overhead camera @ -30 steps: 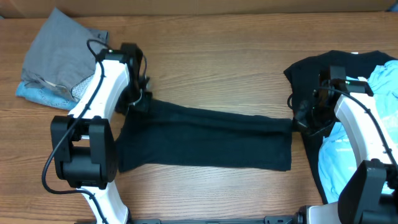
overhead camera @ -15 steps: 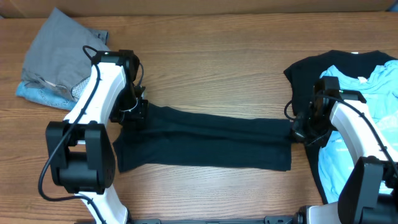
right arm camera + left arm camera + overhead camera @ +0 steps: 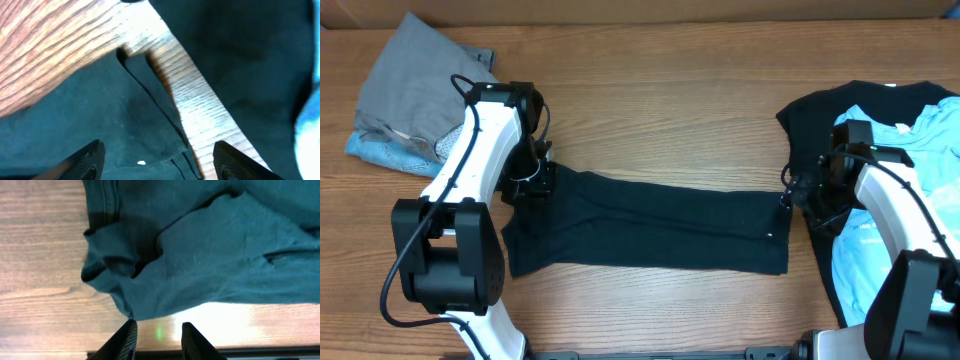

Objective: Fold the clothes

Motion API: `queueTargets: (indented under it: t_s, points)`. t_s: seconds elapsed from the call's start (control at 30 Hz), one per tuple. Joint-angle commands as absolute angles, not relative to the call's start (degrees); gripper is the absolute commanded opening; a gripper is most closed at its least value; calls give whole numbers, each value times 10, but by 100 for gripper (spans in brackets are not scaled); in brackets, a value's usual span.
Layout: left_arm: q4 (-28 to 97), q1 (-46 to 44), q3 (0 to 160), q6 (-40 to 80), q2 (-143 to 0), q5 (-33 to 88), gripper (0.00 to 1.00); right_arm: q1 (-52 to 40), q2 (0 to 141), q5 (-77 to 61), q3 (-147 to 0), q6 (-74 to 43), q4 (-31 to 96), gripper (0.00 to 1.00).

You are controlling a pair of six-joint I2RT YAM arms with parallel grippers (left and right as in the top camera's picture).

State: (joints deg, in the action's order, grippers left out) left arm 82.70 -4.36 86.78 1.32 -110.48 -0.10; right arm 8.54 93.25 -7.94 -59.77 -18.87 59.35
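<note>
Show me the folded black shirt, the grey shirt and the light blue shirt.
folded black shirt [image 3: 650, 225], overhead view, middle of the cloth.
grey shirt [image 3: 410, 75], overhead view, its centre.
light blue shirt [image 3: 935, 125], overhead view, upper part.

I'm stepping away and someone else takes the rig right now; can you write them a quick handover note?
The left hand is open and empty, at the left end of the black shirt.
The right hand is open and empty, over its right end.
That shirt lies flat in the middle as a long band. A grey shirt lies far left; a second black shirt and a light blue shirt are heaped at right.
Done: lengthwise fold, apparently.
Left: likely fold the band across, then the heaped shirts.
</note>
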Motion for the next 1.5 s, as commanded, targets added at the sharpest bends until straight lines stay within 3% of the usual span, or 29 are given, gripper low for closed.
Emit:
queueTargets:
  t_s: [0.0, 0.13, 0.33, 0.4, 0.5, 0.57, 0.67, 1.07, 1.27, 1.47]
  points:
    - [803, -41, 864, 13, -1092, -4, 31, 94, 960, -134, -591, -149, 587, 72]
    - [770, -41, 864, 13, -1092, 17, 22, 95, 1001, -169, -589, -128, 583, 72]
    - [771, -41, 888, -6, -1077, 59, 24, 94, 1048, -196, -568, -114, 570, 69]
    - [776, -41, 903, -7, -1061, 60, 25, 94, 1049, -210, -549, -109, 557, 64]
    - [775, -41, 922, -7, -1029, 60, 27, 94, 1049, -227, -520, -96, 538, 47]
    - [775, -41, 936, -7, -1004, 58, 30, 94, 1049, -241, -508, -83, 531, 25]
    - [775, -41, 953, -7, -975, 53, 33, 94, 1044, -240, -510, -83, 534, 4]
    - [778, -41, 966, -9, -904, 38, 37, 95, 937, 4, -655, -213, 682, 4]
    - [777, -41, 966, -9, -904, 39, 37, 68, 920, -13, -687, -210, 722, 4]
    - [778, -41, 966, -9, -904, 39, 38, -33, 921, -104, -686, -219, 697, 4]
